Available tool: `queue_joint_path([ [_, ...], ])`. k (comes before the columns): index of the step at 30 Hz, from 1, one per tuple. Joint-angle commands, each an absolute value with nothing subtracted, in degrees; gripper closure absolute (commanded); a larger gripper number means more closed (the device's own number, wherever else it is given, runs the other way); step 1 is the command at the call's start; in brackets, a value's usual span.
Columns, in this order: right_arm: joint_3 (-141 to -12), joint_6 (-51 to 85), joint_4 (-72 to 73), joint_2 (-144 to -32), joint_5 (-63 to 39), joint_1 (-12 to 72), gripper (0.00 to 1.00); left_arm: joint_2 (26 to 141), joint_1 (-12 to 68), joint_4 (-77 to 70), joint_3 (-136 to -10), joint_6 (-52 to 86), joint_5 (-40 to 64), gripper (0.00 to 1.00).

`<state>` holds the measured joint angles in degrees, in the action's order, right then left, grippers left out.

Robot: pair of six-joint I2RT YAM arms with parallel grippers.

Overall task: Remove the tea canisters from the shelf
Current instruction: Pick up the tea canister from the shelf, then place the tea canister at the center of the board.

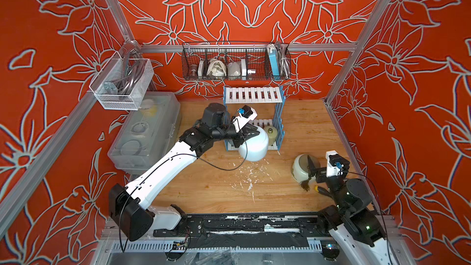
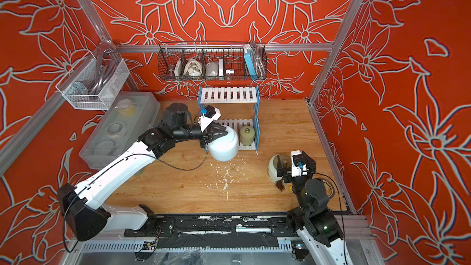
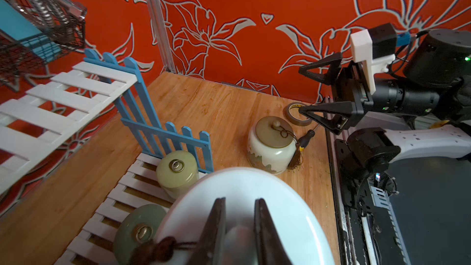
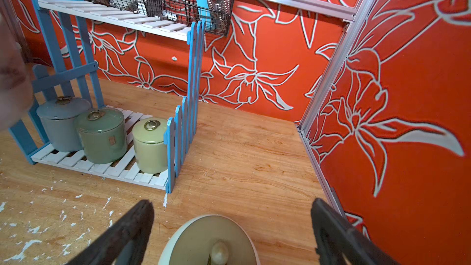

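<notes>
My left gripper (image 1: 249,132) is shut on the knob of the large pale-blue-white canister (image 1: 253,146), which hangs just in front of the shelf's (image 1: 253,95) lower tier. In the left wrist view both fingers (image 3: 216,215) pinch the knob above the lid (image 3: 242,189). The right wrist view shows three small canisters standing on the lower tier: grey-blue (image 4: 61,123), green (image 4: 103,136) and olive (image 4: 150,146). The cream canister (image 1: 302,168) stands on the table at the right. My right gripper (image 4: 232,205) is open above it, a finger on each side, touching nothing.
A black wire basket (image 1: 235,62) hangs on the back wall above the shelf. A white mesh basket (image 1: 122,85) and a clear plastic box (image 1: 147,133) sit at the left. A tape roll (image 3: 297,113) and a screwdriver (image 1: 319,189) lie by the right wall.
</notes>
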<state>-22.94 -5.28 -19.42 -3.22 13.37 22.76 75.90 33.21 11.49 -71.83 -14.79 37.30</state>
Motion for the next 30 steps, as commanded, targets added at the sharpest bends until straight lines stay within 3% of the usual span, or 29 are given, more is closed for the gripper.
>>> queue_joint_path([
  [1,-22.4,-5.4,-18.4,-2.9,13.5,22.3,0.01,73.8,34.6,-6.3,-70.3,-13.5,41.6,1.00],
  [11,-22.4,-5.4,-18.4,-2.4,13.7,22.1,0.01,78.0,39.8,-25.3,-56.9,-15.6,40.2,1.00],
  [30,-22.2,-5.4,-18.2,-1.0,14.1,21.3,0.01,92.4,46.5,-32.0,-56.5,-16.5,29.3,1.00],
])
